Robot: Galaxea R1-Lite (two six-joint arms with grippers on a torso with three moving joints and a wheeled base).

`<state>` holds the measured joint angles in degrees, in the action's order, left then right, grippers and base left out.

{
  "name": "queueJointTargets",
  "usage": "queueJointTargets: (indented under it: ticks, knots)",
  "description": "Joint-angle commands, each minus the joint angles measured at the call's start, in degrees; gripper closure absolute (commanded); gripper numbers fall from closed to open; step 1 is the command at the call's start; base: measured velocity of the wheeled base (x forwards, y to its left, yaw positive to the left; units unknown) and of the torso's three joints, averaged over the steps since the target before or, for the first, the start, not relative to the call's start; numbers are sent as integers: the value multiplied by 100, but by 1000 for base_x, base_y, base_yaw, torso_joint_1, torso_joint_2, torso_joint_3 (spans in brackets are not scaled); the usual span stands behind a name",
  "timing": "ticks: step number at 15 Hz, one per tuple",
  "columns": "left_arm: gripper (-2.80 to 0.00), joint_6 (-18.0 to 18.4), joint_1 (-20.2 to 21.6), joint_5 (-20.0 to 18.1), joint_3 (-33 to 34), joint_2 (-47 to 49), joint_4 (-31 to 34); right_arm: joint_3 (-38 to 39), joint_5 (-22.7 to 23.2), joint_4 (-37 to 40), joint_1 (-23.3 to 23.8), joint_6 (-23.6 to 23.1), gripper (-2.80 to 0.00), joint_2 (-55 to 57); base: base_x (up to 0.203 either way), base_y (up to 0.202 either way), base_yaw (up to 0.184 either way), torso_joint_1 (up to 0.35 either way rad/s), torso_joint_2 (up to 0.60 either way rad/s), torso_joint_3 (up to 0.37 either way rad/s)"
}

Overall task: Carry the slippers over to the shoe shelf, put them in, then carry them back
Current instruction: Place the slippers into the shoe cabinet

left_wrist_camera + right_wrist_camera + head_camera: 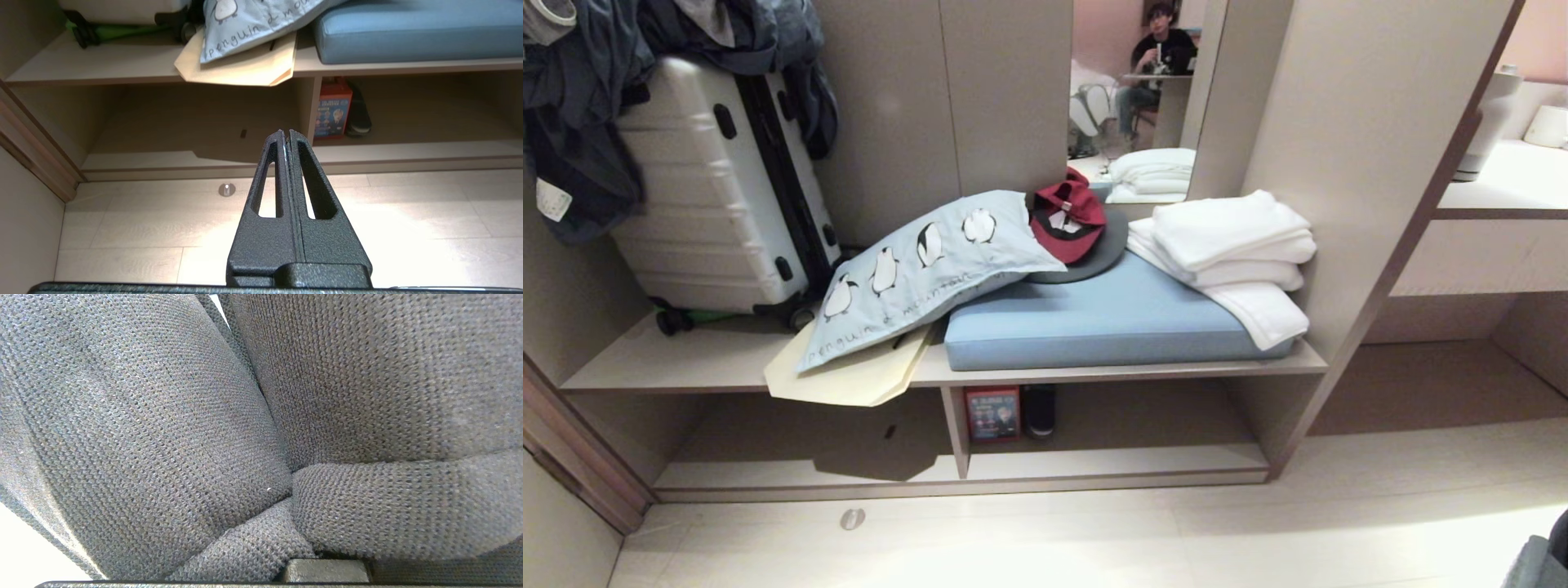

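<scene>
While slippers [163, 428] fill right claw's clamp | left claw [286, 132] pinched empty | shoe shelf [1111, 461] faces pale floor [1094, 539]

A white hard-shell suitcase [719, 188] stood at the back of the bench with dark clothes [580, 122] draped over it, and a penguin-print pillow [915, 273] was leant across a beige folder [858, 380] overhanging the edge. A red cap [1066, 214] was seen beside folded white towels [1233, 253] on a blue cushion [1094, 322]. Below, a red box [992, 413] and a black shoe [1039, 410] were tucked together.
</scene>
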<state>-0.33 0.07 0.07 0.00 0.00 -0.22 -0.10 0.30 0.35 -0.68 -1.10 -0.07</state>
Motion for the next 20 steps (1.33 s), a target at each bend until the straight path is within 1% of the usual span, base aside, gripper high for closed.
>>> queueJointTargets:
  ticks: [1,20]
  knots:
    - [0,-2,1,1,0,9,-4,1,5,0,-2,-5,0,-1,0,0,0,-2,7,-203]
    - [0,-2,1,1,0,9,-4,1,5,0,-2,-5,0,-1,0,0,0,2,2,-197]
